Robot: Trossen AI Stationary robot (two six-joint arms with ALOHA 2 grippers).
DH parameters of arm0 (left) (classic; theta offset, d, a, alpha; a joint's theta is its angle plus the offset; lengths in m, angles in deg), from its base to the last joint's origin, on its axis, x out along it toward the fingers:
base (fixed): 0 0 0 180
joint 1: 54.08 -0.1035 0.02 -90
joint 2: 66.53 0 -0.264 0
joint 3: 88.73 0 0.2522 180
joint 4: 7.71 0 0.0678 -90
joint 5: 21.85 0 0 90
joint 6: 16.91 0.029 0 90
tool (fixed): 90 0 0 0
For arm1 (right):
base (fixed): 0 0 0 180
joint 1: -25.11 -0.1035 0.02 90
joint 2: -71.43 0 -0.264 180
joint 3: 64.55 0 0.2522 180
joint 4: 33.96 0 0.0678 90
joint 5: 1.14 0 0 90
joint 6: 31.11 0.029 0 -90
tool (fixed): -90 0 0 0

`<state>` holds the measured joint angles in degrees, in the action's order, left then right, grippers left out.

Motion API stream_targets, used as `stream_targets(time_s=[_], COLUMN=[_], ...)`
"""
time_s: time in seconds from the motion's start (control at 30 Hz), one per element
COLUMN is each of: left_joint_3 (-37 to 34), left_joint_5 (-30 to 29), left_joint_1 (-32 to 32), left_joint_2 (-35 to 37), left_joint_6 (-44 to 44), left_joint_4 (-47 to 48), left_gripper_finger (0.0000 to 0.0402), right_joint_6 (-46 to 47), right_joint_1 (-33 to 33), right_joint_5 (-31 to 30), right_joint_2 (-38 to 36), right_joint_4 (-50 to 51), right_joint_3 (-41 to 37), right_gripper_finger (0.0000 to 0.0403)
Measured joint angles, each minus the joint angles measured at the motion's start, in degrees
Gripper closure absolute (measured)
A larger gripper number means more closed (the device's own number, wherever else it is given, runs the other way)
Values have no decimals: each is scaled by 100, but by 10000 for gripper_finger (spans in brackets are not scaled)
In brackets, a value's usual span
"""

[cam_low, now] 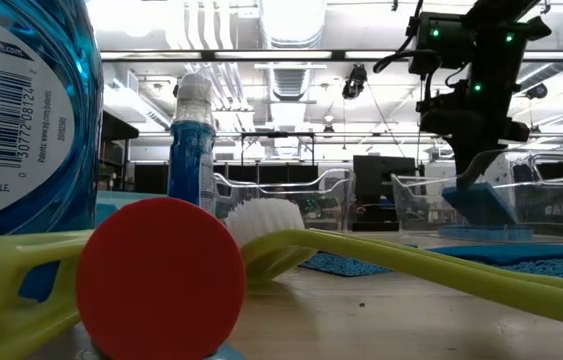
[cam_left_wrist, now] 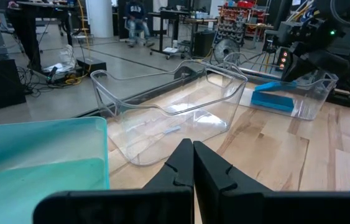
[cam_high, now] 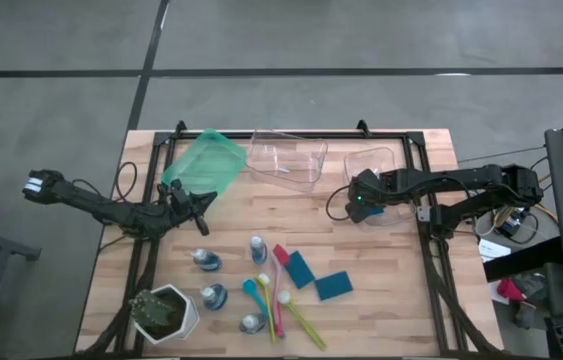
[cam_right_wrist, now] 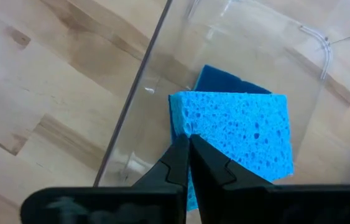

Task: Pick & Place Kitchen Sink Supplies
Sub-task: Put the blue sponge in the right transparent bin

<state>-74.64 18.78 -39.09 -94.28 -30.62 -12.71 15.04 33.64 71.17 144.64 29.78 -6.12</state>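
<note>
1. Blue liquid fills four small clear bottles (cam_high: 207, 261) with white caps, standing on the near half of the wooden table (cam_high: 381, 300), just beside a white pot (cam_high: 166, 313) with a green plant at about 7 o'clock.
2. Pink, teal and yellow-green long-handled brushes (cam_high: 279, 300) lie together at 6 o'clock; in the low view a yellow-green handle (cam_low: 431, 268) crosses the foreground behind a red round disc (cam_low: 156, 278).
3. Two sponges lie just right of the brushes: a teal one (cam_high: 299, 268) and a blue one (cam_high: 332, 286), near each other.
4. At 9 o'clock the left gripper (cam_high: 204, 203) hangs clenched and empty beside the green bin (cam_high: 204, 163).
5. At 12 o'clock stands a clear bin (cam_high: 286, 158).
6. At 2 o'clock the right gripper (cam_high: 361, 203) reaches into a second clear bin (cam_high: 373, 160), fingers pinched together on the edge of a bright blue sponge (cam_right_wrist: 243, 134), which sits tilted above another blue sponge (cam_right_wrist: 221, 79) inside that bin.
</note>
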Motion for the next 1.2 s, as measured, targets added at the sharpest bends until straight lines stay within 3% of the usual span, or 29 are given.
stream_targets(time_s=[0.13,0.4,0.57,0.9,1.2], left_joint_3=[1,0,2,1,0], left_joint_5=[0,-2,-2,-2,1], left_joint_1=[0,0,0,0,-1], left_joint_2=[1,0,1,0,0], left_joint_6=[1,0,2,2,2], left_joint_4=[0,-1,-2,0,-1], left_gripper_finger=[401,401,401,401,401], right_joint_6=[-2,-226,-523,-890,-1763], right_joint_1=[0,0,-2,-738,-2121], right_joint_5=[2,-9,-24,-6,180], right_joint_2=[0,0,0,-7,0], right_joint_4=[0,15,79,178,162], right_joint_3=[0,34,271,986,1394], right_gripper_finger=[381,301,272,276,294])
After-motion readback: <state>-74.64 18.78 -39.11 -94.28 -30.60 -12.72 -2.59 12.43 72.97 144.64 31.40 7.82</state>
